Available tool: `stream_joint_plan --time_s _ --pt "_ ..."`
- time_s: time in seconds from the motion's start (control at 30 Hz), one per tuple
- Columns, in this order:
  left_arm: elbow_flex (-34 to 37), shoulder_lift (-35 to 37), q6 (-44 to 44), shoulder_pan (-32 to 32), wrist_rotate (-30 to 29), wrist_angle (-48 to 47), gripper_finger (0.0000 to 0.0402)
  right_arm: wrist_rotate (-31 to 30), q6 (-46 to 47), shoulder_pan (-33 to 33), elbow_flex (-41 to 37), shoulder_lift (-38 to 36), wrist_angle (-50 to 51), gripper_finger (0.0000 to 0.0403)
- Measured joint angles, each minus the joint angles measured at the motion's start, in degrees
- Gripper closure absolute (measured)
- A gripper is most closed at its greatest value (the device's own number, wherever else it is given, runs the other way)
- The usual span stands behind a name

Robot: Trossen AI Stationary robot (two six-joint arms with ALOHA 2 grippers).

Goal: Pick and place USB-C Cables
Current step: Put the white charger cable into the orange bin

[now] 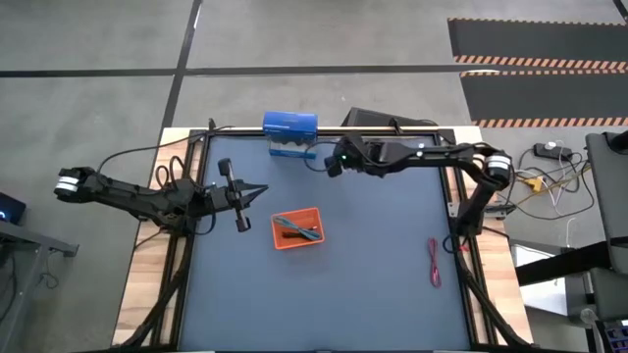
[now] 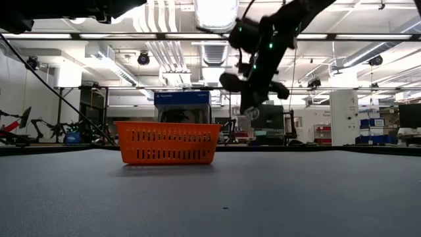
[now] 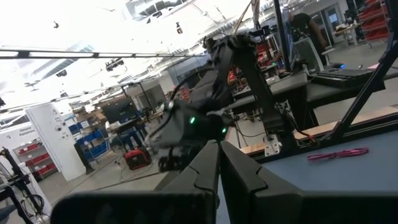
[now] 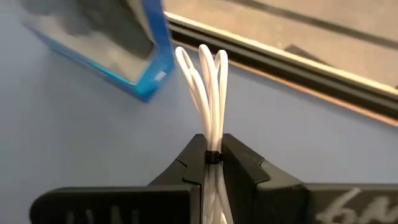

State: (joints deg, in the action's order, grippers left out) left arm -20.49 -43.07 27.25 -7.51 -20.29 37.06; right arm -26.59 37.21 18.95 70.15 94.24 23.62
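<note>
Right pincer [image 4: 213, 163], white cable [image 4: 210, 81], blue box [image 4: 99, 43] beside.

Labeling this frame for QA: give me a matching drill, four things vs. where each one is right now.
Things:
1. white cable
2. red cable
3. orange tray
4. blue box

Places:
A. at the table's far edge
B. pinched in the right gripper
C. lying on the mat near the right arm's base
D. mid-table, with cables inside

Pairs: 1-B, 2-C, 3-D, 4-A
</note>
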Motion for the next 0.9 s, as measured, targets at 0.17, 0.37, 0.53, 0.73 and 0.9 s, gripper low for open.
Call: stream_joint_plan --time_s 0.17,0.37,0.53,0.73,0.9 --pt "0.0 0.0 0.0 0.0 0.0 0.0 0.0402 -0.6 -1.1 -4.0 0.0 -3.1 -0.5 0.0376" --pt "0.0 -0.1 0.0 0.0 0.0 0.0 0.0402 -0.5 -3.1 -8.4 0.5 -5.0 -2.2 0.0376" --pt "0.1 -0.1 0.0 0.0 0.0 0.0 0.0402 -0.4 -5.4 -11.2 3.3 -4.1 -2.7 0.0376" --pt "0.1 -0.1 0.0 0.0 0.0 0.0 0.0402 4.7 -12.3 -14.4 6.9 -2.2 -3.1 0.0376" --pt "0.1 -0.1 0.0 0.0 0.0 0.0 0.0402 13.0 -22.4 -16.9 8.4 -0.2 -3.2 0.0376"
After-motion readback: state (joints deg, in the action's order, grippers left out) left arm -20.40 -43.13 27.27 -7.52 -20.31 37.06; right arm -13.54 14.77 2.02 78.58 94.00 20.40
